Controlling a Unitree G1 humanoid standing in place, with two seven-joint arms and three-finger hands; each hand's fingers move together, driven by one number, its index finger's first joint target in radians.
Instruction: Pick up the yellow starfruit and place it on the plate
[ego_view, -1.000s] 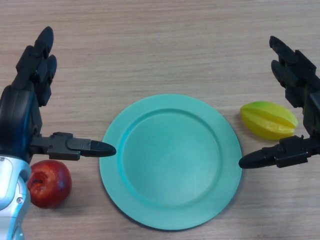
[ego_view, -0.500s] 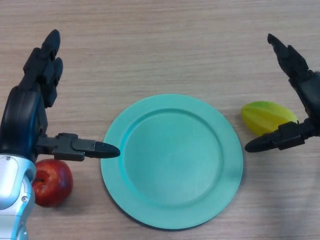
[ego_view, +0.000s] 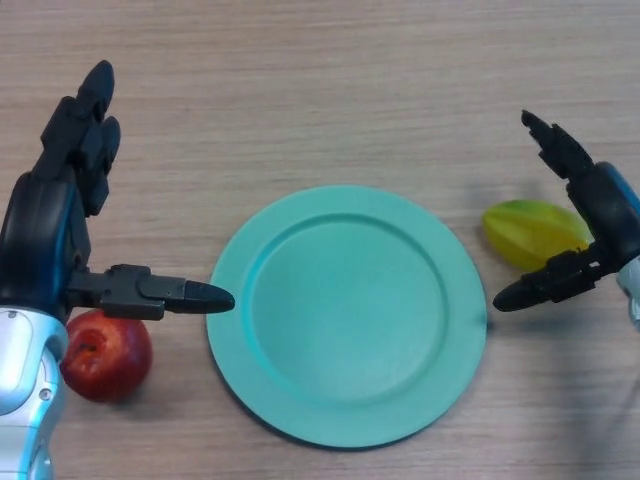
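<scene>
The yellow starfruit (ego_view: 530, 232) lies on the wooden table just right of the teal plate (ego_view: 345, 312). My right hand (ego_view: 600, 205) is over the fruit's right end, open: its fingers reach up past the fruit and its thumb (ego_view: 535, 287) lies below the fruit, near the plate's right rim. The hand covers the fruit's right tip. At the left edge my left hand (ego_view: 55, 220) stays open, thumb pointing at the plate's left rim. The plate holds nothing.
A red apple (ego_view: 105, 354) sits at the lower left, partly under my left wrist.
My right hand has turned and come down around the starfruit, fingers now closer over it and thumb under it. The left hand has barely moved.
</scene>
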